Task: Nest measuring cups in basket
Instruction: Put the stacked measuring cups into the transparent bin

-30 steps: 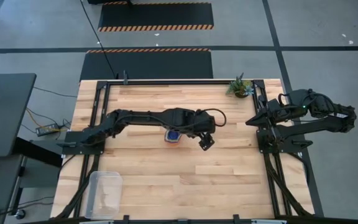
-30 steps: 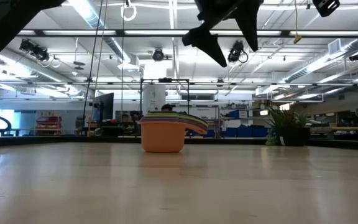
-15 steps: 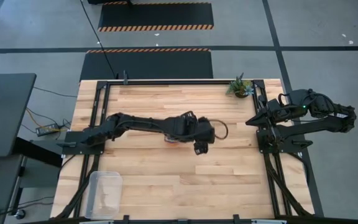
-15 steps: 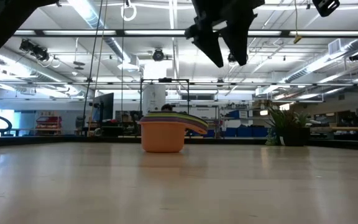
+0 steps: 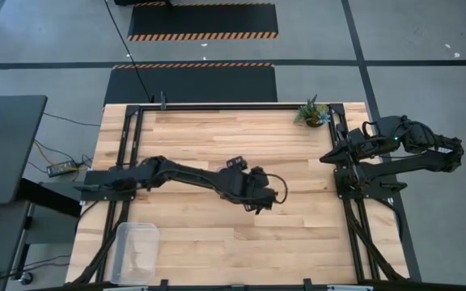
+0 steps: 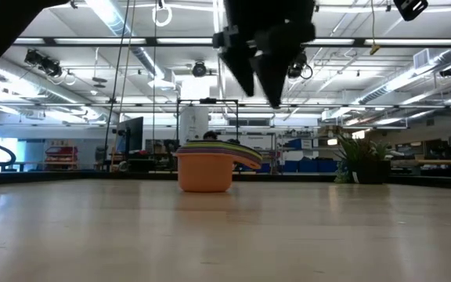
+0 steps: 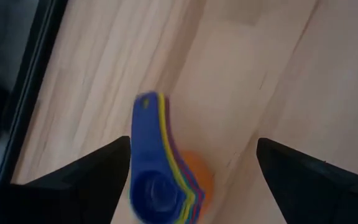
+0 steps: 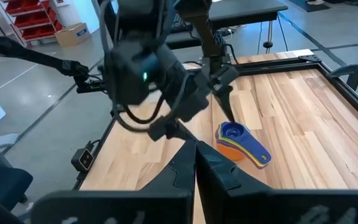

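The measuring cups (image 6: 206, 168) stand nested in one stack on the table's middle. The orange cup is at the bottom and a blue one (image 7: 157, 186) on top, and their handles (image 6: 245, 155) fan out to one side. The stack also shows in the right wrist view (image 8: 238, 142). In the high view my left arm hides it. My left gripper (image 7: 193, 140) hangs open above the stack, fingers pointing down, clear of it (image 6: 261, 74). The clear basket (image 5: 136, 250) rests at the table's near left corner. My right gripper (image 5: 330, 156) waits shut at the table's right edge.
A small potted plant (image 5: 312, 113) stands at the far right corner. Black frame rails (image 5: 217, 106) run along the table's far, left and right edges. Bare wood lies between the stack and the basket.
My left gripper has swung toward the table's near edge and a little toward the left, turning about its wrist, and stays open above the table. The cup stack has not moved.
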You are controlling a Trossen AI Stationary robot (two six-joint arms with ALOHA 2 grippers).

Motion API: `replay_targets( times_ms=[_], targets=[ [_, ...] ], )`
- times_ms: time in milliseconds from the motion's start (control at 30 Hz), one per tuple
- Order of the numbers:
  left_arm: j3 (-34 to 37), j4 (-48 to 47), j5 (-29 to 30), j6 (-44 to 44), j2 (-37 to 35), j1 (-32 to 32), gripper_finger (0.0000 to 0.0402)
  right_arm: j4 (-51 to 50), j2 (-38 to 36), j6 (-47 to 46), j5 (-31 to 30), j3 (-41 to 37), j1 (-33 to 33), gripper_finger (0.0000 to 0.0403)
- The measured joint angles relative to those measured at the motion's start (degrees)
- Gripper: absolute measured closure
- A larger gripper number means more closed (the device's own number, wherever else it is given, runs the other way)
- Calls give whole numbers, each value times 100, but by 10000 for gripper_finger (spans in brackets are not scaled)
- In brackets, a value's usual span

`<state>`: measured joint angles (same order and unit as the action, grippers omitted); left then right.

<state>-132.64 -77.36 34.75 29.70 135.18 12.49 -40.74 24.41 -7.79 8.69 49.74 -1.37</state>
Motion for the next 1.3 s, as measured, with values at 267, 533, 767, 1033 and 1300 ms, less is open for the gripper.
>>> replay_targets(
  times_ms=[267,533,767,1033,1300],
  targets=[
    [-1,-610,-78,2127,142,24,47,105,-1,0,0,0,-1,385],
    [0,-299,-1471,2801,544,-312,47,225,-1,0,-1,0,-1,385],
    [-2,-406,-1367,3117,629,-398,47,243,-1,0,0,0,0,385],
    [-2,-544,-1297,3070,629,-402,47,252,-1,0,0,0,-2,385],
    [-186,-561,-1299,3073,609,-402,47,252,-1,0,0,0,-1,385]
  ],
)
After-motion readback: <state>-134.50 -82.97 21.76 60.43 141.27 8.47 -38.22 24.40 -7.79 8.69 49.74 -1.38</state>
